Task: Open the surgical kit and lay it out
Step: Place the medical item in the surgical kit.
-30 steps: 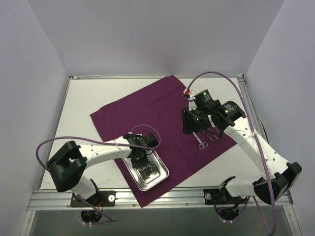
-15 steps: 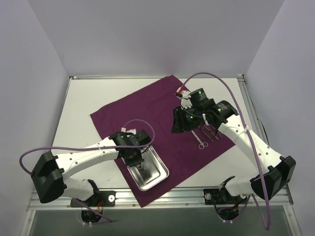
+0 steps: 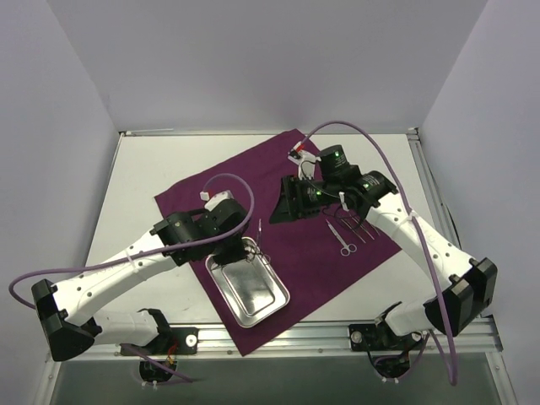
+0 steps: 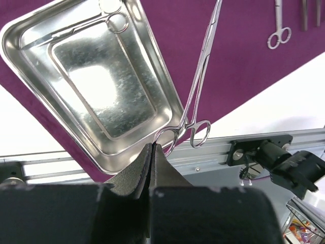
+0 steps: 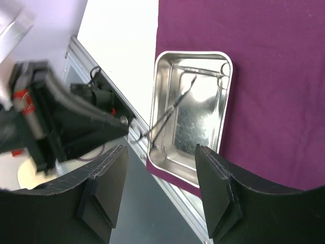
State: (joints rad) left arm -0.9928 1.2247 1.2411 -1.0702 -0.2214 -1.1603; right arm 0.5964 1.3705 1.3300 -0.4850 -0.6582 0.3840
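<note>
1. Comparing with half a second ago, the left gripper (image 4: pixel 152 150) has come up out of the tray (image 4: pixel 101 86) and carries the forceps (image 4: pixel 203 66). The right gripper (image 5: pixel 161 152) has moved left over the cloth (image 3: pixel 253 181).
2. The tray sits on the near corner of the cloth, close to the rail (image 3: pixel 278 336). Bare cloth lies between the tray and the row of instruments (image 3: pixel 346 232) on the right.
3. The left gripper is closed and pinches one ring of the forceps. The shaft points away from the fingers, over the tray's rim and the cloth. One more instrument (image 4: pixel 86 28) lies inside the tray.
4. The right gripper is wide open and holds nothing, well apart from the forceps.
</note>
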